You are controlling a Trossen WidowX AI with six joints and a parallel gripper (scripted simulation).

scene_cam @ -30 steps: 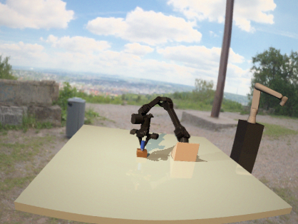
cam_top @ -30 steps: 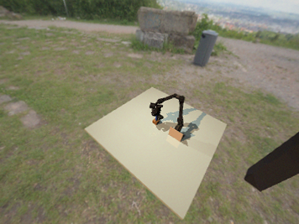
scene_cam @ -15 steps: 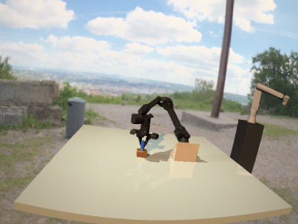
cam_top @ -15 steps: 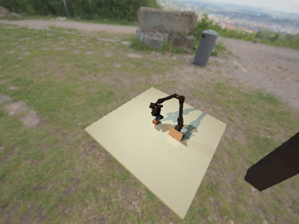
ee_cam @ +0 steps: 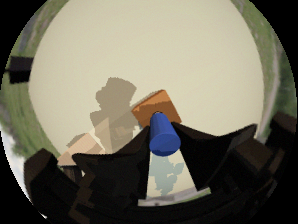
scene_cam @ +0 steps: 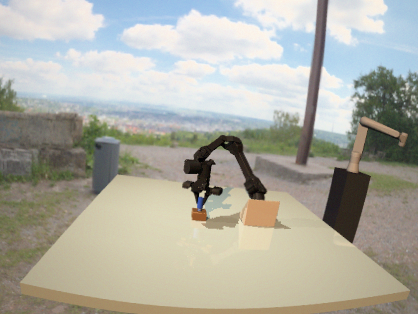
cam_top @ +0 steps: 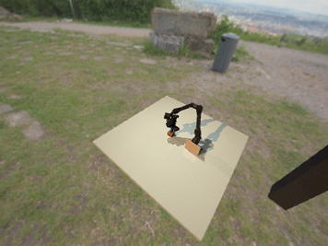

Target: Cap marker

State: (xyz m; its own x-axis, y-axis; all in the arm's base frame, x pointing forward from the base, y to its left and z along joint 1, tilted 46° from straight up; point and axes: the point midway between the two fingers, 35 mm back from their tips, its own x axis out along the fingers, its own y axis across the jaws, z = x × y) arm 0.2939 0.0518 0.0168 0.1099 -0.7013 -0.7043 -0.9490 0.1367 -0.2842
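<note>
The orange-brown holder block sits on the pale table. The blue cap is directly above the block, nearly upright with a slight lean in the exterior view. My gripper is shut on the cap, with one dark finger on each side of it. In the wrist view the cap's far end overlaps the block's near part. The marker is hidden behind or inside the cap, so how far the cap sits on it cannot be told.
A larger light orange box stands beside the arm's base, to the right of the holder block. A dark pedestal stands beyond the table's right side, with a tan arm shape on top.
</note>
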